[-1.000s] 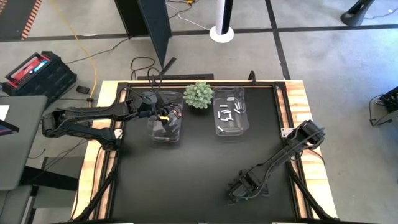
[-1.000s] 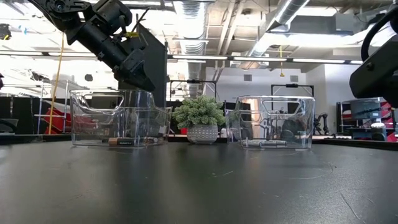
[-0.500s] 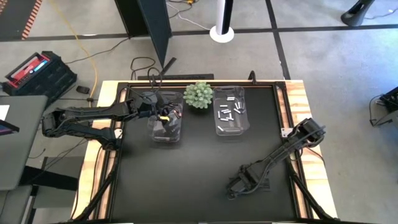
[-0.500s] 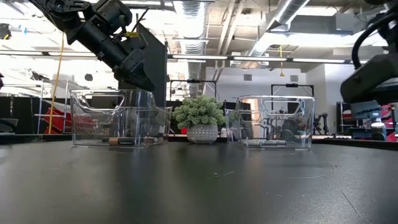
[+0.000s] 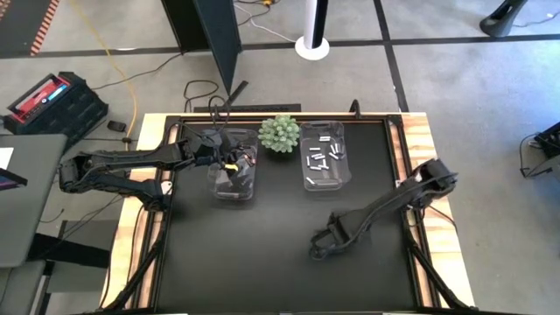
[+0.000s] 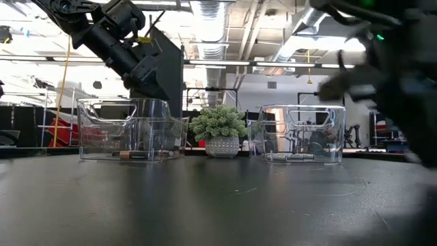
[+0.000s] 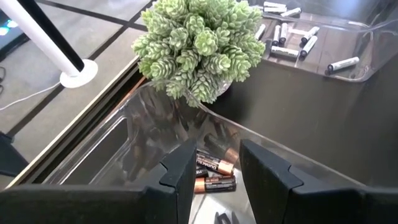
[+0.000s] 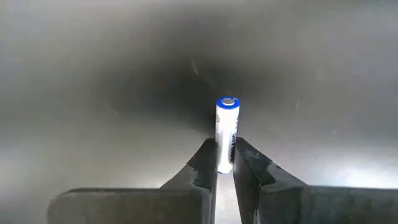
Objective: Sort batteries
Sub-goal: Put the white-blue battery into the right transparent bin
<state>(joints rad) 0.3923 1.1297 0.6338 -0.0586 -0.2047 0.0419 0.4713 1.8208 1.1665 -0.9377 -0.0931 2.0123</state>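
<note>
Blurring low down, right hand (image 8: 225, 167) (around white battery (image 8: 226, 130)).

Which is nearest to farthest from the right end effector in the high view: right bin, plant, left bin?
From the right end effector:
1. Right bin, at the back, nearest.
2. Left bin, back left.
3. Plant, back edge, farthest.

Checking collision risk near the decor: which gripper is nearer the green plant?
Left. The left gripper hangs over the clear bin right beside the plant; the right gripper is far across the mat, holding a white battery.
</note>
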